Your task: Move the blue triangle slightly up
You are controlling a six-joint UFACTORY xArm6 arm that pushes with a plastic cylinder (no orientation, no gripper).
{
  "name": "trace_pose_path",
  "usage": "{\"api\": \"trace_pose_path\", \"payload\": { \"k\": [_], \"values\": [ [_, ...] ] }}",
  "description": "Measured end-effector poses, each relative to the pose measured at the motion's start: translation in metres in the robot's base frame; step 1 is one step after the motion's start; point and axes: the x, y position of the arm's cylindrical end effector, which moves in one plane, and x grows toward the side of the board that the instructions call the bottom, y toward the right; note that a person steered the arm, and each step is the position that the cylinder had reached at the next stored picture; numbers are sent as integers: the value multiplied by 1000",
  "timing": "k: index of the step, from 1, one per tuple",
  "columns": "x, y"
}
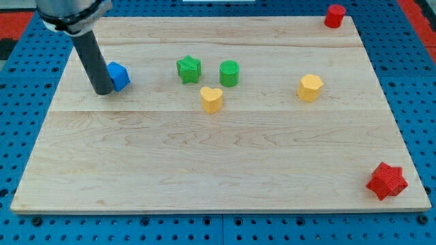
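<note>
Tip [103, 91] touching blue triangle [119, 75] on worktop [204, 163].
Set at triangle's left, toward view's bottom; no pincer fitted, so no state to tell.

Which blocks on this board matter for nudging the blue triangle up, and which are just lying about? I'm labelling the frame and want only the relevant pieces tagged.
Belongs to the job:
blue triangle, at the board's left
my tip, touching the blue triangle's left side

Just lying about:
green star
green cylinder
yellow heart
yellow hexagon
red cylinder, top right corner
red star, bottom right corner
</note>
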Motion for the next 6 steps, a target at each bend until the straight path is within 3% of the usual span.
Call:
{"api": "trace_pose_path", "payload": {
  "k": [3, 4, 6],
  "values": [
    [-57, -51],
    [-58, -65],
    [-58, -39]
  ]
}}
